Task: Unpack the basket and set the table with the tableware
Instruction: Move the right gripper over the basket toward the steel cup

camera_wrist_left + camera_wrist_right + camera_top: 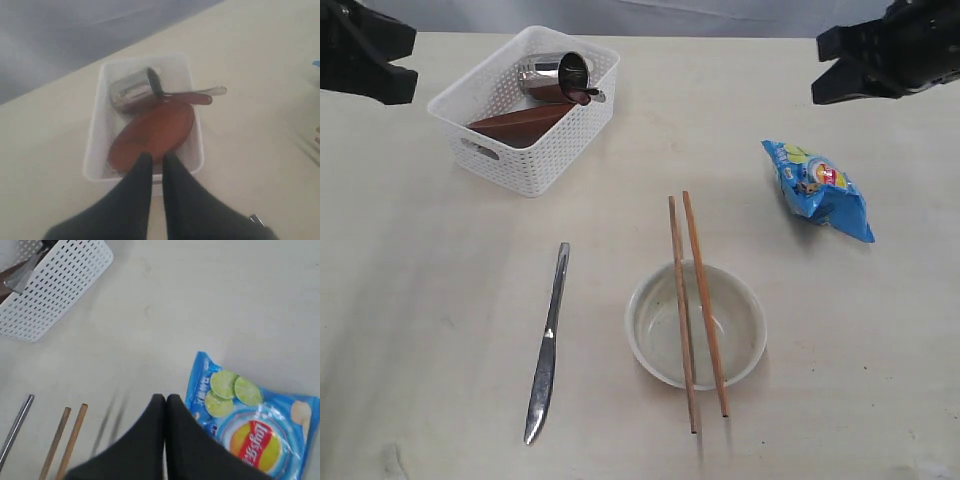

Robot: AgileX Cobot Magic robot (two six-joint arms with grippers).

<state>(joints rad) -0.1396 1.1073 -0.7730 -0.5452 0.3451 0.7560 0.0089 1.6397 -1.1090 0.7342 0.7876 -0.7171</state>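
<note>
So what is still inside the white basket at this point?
The basket holds a steel cup on its side, a brown saucer leaning tilted, a dark wooden spoon and a steel handle. Whatever lies beneath the saucer is covered.

A pale beige desk (440, 300) with faint wood grain and small dark specks fills nearly the whole scene under soft, even light that casts only gentle shadows, and beyond its far edge runs a plain grey-blue backdrop (75, 30), with soft folds and creases.
</note>
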